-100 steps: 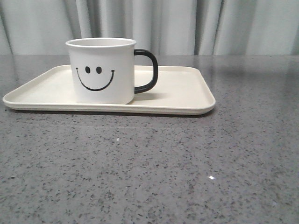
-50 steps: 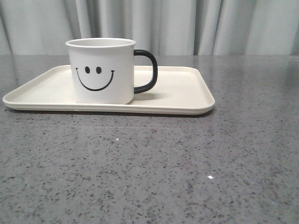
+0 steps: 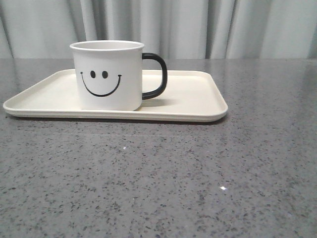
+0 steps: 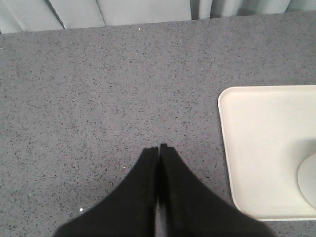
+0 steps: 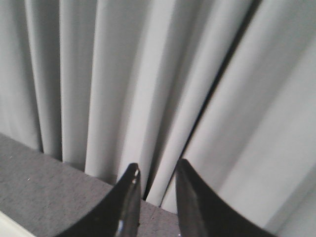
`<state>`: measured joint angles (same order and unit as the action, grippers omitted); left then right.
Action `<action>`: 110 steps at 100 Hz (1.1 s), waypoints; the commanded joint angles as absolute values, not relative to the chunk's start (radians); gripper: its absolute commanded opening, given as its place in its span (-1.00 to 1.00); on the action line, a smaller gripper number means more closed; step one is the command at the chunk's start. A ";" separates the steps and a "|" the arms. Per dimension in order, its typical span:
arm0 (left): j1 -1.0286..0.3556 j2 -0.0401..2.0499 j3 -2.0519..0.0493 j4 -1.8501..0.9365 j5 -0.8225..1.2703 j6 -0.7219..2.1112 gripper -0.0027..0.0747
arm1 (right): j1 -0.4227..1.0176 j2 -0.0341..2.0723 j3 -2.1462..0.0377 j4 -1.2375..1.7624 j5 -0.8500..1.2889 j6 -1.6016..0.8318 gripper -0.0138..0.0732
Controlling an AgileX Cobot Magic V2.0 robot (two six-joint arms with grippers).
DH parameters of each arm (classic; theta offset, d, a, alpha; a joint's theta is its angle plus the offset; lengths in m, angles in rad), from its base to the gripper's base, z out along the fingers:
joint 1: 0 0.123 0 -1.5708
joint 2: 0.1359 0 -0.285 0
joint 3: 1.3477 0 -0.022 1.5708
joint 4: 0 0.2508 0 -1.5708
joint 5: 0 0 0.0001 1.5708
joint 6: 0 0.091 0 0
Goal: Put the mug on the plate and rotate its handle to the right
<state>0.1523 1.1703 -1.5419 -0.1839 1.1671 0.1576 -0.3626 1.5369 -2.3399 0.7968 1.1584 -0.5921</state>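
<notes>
A white cylindrical enamel-style mug (image 3: 107, 74) printed with a black smiley face is shown standing upright on the left half of a large, flat, cream-white rectangular plate (image 3: 198, 96) with rounded corners and a low raised rim. The mug's glossy black C-shaped handle (image 3: 157, 75) is seen pointing to the right in the front view. Both conditions of the task are judged to be met, so only a clear retreat is thought to remain.

The left gripper (image 4: 158, 148) is shown with its black fingers pressed together and nothing between them, above bare tabletop just beside the plate's short edge. The right gripper (image 5: 157, 174) is shown slightly parted and empty, aimed toward the curtain, well apart from the mug. Neither gripper is visible in the front view.

For the step to be done well, any withdrawal is best kept away from the plate's rim, since a nudge there could be passed to the mug and the handle's heading lost.

The plate is supported by a grey speckled stone-like tabletop (image 3: 158, 188), faintly glossy. The scene is backed by a pale grey pleated curtain (image 3: 198, 25).
</notes>
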 commanded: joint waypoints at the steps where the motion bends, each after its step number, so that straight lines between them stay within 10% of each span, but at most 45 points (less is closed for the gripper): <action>1: 0.153 1.155 -1.564 -0.201 1.099 0.159 -0.98 | -0.418 1.456 -2.282 0.905 1.048 -0.630 -0.34; 75: 0.153 1.155 -1.564 -0.199 1.097 0.159 -0.98 | -0.419 0.879 -1.086 1.124 0.822 -1.023 -0.35; 96: 0.153 1.155 -1.564 -0.199 1.091 0.159 -0.98 | -0.411 0.788 -0.934 1.118 0.757 -1.051 -0.97; 110: 0.153 1.155 -1.564 -0.199 1.079 0.159 -0.98 | -0.411 0.763 -0.902 1.095 0.743 -1.048 -0.94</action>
